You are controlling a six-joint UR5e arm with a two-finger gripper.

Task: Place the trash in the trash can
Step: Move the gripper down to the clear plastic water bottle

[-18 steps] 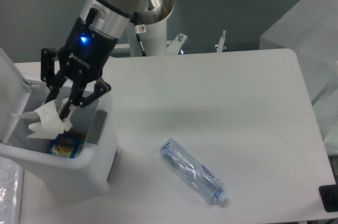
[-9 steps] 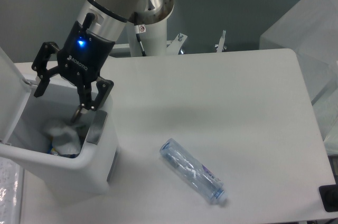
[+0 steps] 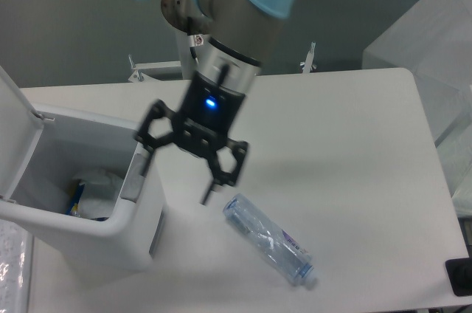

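The white trash can [image 3: 136, 224] stands at the left with its lid flipped up. Inside it lies the crumpled whitish wrapper [image 3: 99, 184], beside a blue and yellow packet. The clear plastic bottle [image 3: 269, 238] lies on its side on the table, right of the can. My gripper [image 3: 177, 173] hangs open and empty above the table, between the can's right wall and the bottle's near end. Its fingers [image 3: 212, 187] are spread wide and point down.
A translucent white box [image 3: 424, 40] stands at the back right corner. A dark object [image 3: 461, 276] sits at the table's front right edge. The arm's white base column [image 3: 188, 54] rises behind the table's far edge.
The gripper let the wrapper drop into the can, then swung right out of the can to a spot near the bottle. The bottle has not moved.
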